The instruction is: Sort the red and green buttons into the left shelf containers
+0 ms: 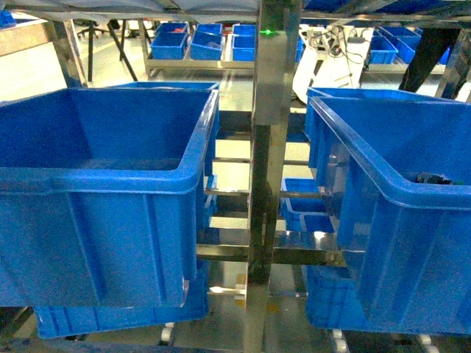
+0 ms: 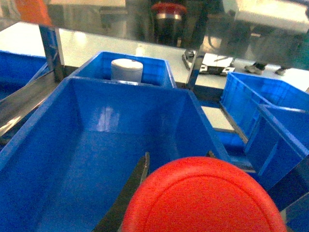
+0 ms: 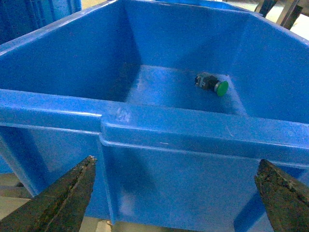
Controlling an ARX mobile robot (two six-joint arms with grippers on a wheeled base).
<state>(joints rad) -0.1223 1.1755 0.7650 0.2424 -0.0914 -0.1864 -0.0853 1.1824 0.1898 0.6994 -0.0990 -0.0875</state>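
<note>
In the left wrist view, the left gripper (image 2: 176, 193) was clamped on a red button (image 2: 203, 198) above a deep blue crate (image 2: 87, 145). Beyond it stood a white roll (image 2: 127, 70). The right gripper (image 3: 176, 193) gaped before another crate (image 3: 164, 130); a green button (image 3: 212, 83) lay inside on its floor.

A: Bright, even light from above; the steel post (image 1: 265, 147) glares, and the far floor behind it washes out pale.

B: And the red cap (image 2: 203, 198)?

A: Too close, blurred. The crate (image 3: 159, 130) is sharp, its near wall shaded; the finger (image 3: 63, 200) is soft.
</note>
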